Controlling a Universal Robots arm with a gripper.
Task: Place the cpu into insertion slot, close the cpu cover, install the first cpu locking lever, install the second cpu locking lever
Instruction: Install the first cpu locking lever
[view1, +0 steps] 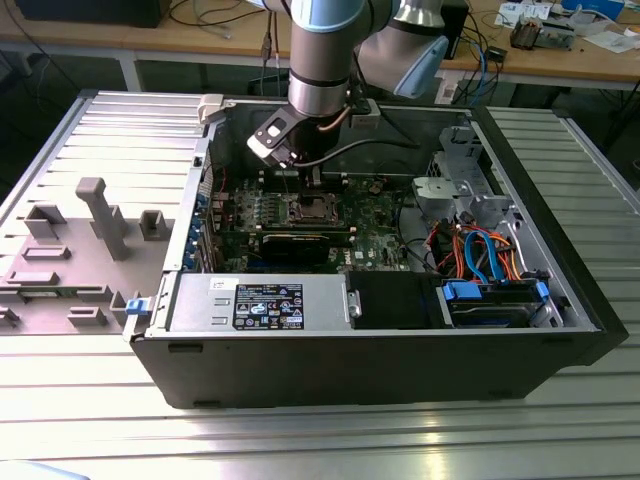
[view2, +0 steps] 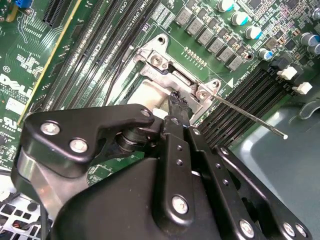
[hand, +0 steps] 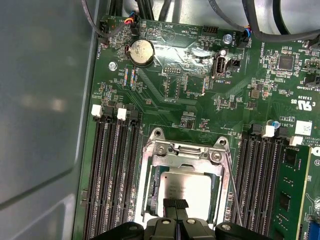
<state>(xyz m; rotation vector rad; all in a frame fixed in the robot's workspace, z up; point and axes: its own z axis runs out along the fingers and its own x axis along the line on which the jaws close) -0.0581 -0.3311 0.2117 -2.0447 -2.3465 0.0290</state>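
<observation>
Hanging inside the open computer case (view1: 360, 345) on the slatted tabletop (view1: 300, 440), the arm holds its pincer (hand: 176, 204) low over the motherboard (hand: 190, 100) socket. Pincer fingers are pressed together, with no gap visible and nothing gripped. The tip sits at the edge of the socket window. Cannot tell whether it touches metal.

The cpu (hand: 187, 192) lies flat in the socket, grey face up, square to its surround. The cpu cover (hand: 186, 159) lies down around it, with the chip showing through its window. One locking lever (view2: 245, 115), a thin rod, angles out from a corner of the cover. Its free end is over bare case metal, well apart from any catch, so it reads as unlatched. Other lever: cannot make out with confidence.

Judgement: cpu placed, cover lowered. The step in hand looks like seating the cover. Levers not yet done.

Doing it well:
- Bear on the frame metal, not on the cpu face.
- Push straight toward the board with no sideways drag, so the chip does not shift on its contacts.
- Use light force only; the cover should lie even on all sides.
- Keep the tip clear of the lever rod and of the memory slots (hand: 115, 170) flanking the socket.

Risk: the closed fingertips slip off the narrow frame onto the chip.
</observation>
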